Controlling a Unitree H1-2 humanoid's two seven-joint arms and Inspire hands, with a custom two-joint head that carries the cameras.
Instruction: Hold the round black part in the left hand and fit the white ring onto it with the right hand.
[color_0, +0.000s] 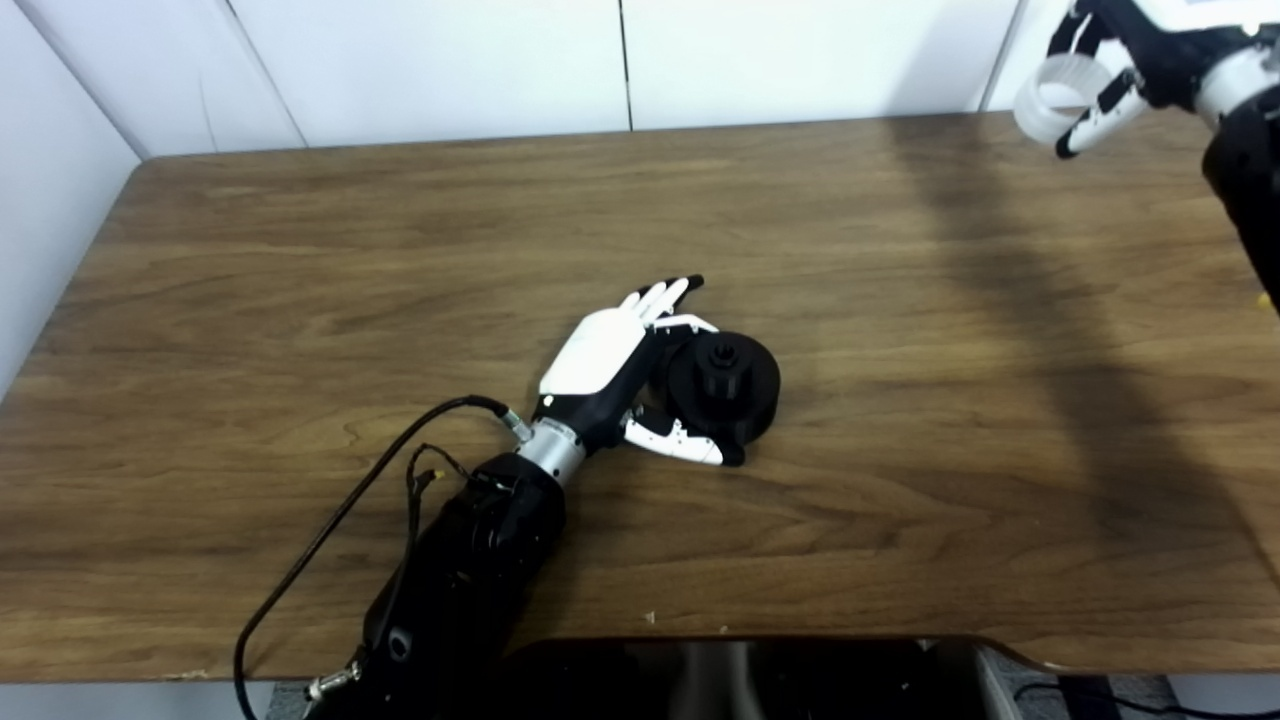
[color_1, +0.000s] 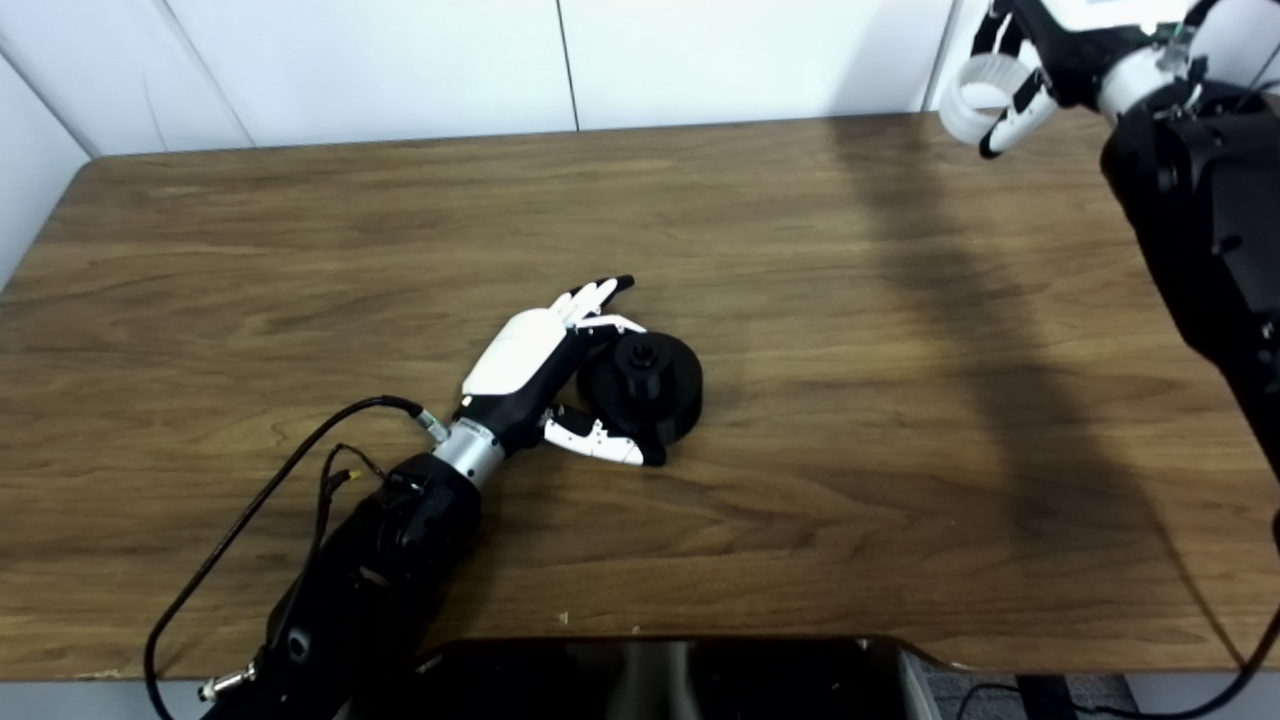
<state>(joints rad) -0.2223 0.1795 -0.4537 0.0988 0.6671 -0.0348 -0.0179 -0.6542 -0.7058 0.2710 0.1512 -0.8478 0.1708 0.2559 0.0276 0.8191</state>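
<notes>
The round black part (color_0: 725, 385) lies on the wooden table (color_0: 300, 300) near its middle, with a small raised hub on top. My left hand (color_0: 615, 365) rests on the table against the part's left side, fingers apart, thumb along its near edge, thumb and index finger closed on it. My right hand (color_0: 1120, 60) is raised at the far right corner and is shut on the white ring (color_0: 1055, 100), which hangs well above the table. The ring also shows in the right eye view (color_1: 985, 100).
White wall panels (color_0: 620, 60) stand behind the table's far edge. A dark object (color_0: 740, 675) sits below the table's near edge at the bottom centre. A black cable (color_0: 330, 530) loops beside my left forearm.
</notes>
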